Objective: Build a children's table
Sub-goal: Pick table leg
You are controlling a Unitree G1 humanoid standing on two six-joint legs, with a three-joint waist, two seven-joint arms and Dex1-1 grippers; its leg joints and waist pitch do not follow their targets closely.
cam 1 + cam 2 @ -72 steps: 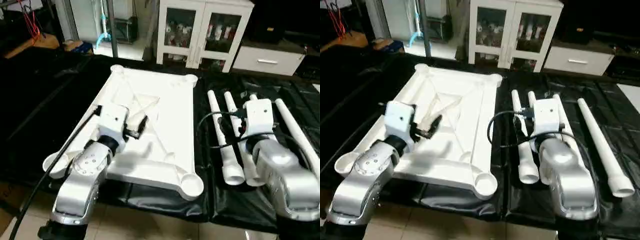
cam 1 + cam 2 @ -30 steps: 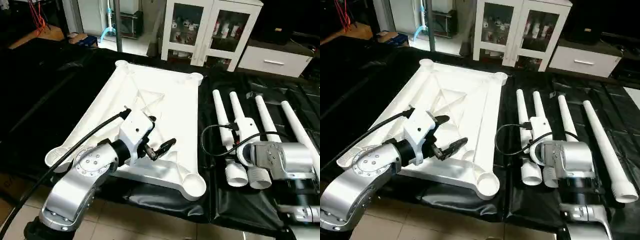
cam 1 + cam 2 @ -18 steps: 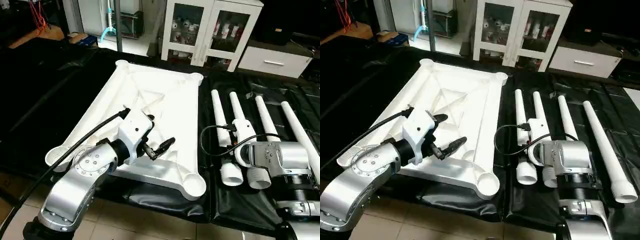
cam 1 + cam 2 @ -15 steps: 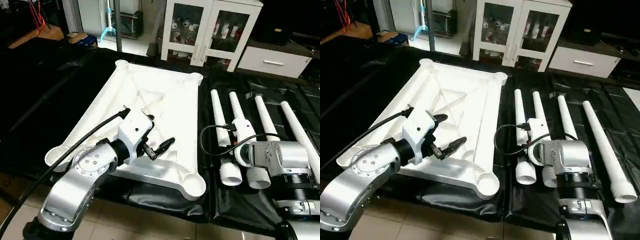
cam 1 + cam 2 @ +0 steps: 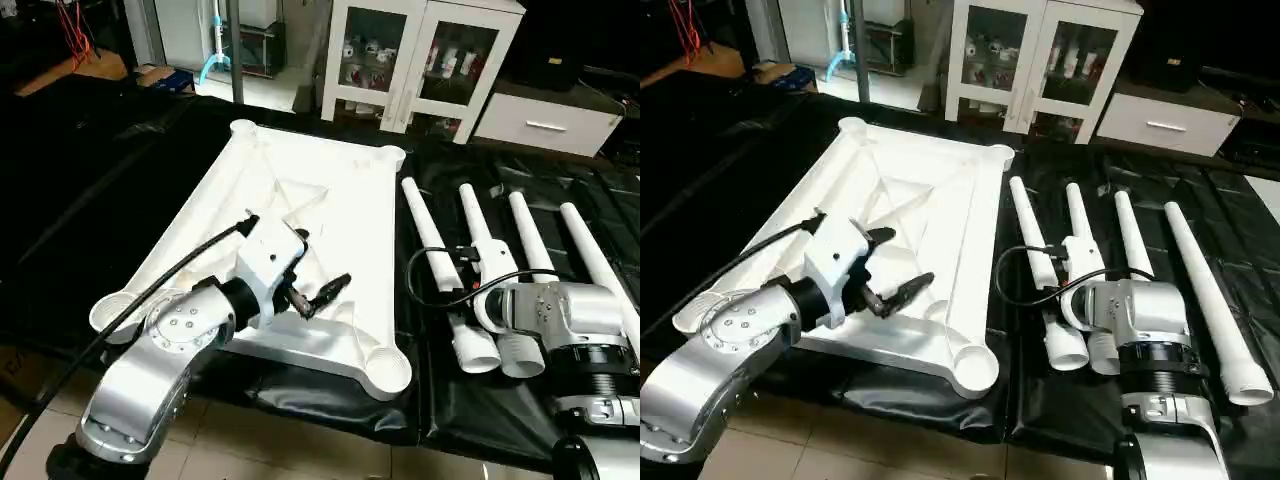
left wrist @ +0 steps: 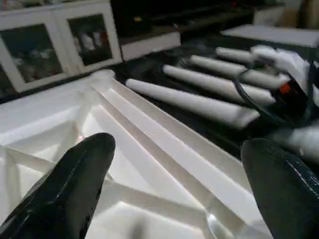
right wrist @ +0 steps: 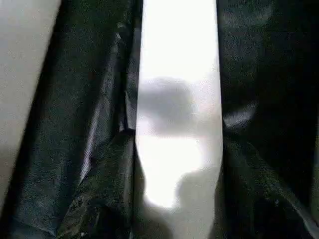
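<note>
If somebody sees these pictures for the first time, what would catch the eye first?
The big white table top lies ribs-up on the black sheet, with the left gripper hovering open above it. To its right lie four white legs, the right arm low over them.

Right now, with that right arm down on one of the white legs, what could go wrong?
The leftmost leg now lies skewed against the other legs, so a lift could knock its neighbour out of line. The black cable loops over that leg and might snag. The left claw hangs open just above the tabletop and could bump its ribs if it drops.
</note>
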